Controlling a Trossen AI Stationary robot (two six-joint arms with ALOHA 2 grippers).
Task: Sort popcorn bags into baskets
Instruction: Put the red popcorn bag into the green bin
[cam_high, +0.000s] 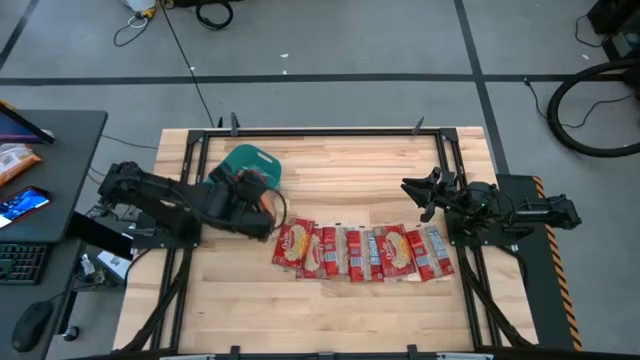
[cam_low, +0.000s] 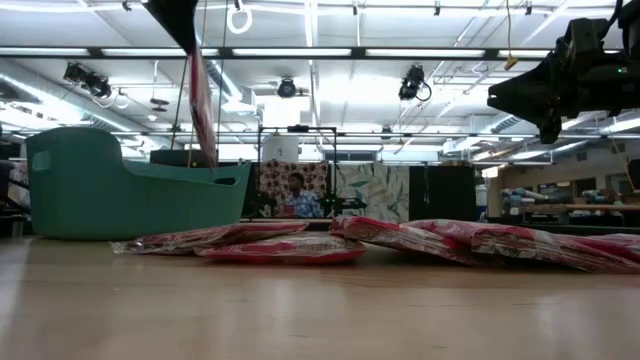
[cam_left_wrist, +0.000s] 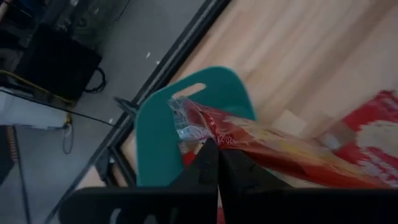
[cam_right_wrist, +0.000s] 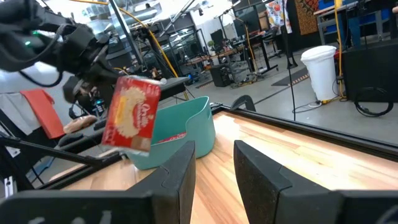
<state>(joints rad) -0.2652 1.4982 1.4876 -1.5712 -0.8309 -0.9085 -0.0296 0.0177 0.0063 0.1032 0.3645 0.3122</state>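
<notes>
Dark and bent at the elbow, my left arm reaches in over the pale wooden surface (cam_high: 330, 300), and its left claw (cam_left_wrist: 213, 163) is pinched fully shut on one flat red popcorn bag with a yellow-cream centre picture and a silvery edge (cam_right_wrist: 130, 114). That held bag hangs clear of the wood, dangling nearly upright below the claw in the low view (cam_low: 202, 100). From the left wrist camera its crinkled clear end (cam_left_wrist: 189, 121) juts past the closed fingertips, with the red body trailing away at a slant.

Just beyond the claw sits the teal-green plastic tub with rounded corners and a rolled rim (cam_high: 250, 160); the bag hangs by its near wall, and from the right wrist view I see a bit of red already inside it.

On the side of the left claw away from its arm, close by on the wood, the row of red and cream popcorn packets (cam_high: 365, 252) lies flat, overlapping one another.

My right arm waits past the far end of that row, raised above the surface, its right claw (cam_right_wrist: 214, 163) partly open with nothing between the two dark fingers.
</notes>
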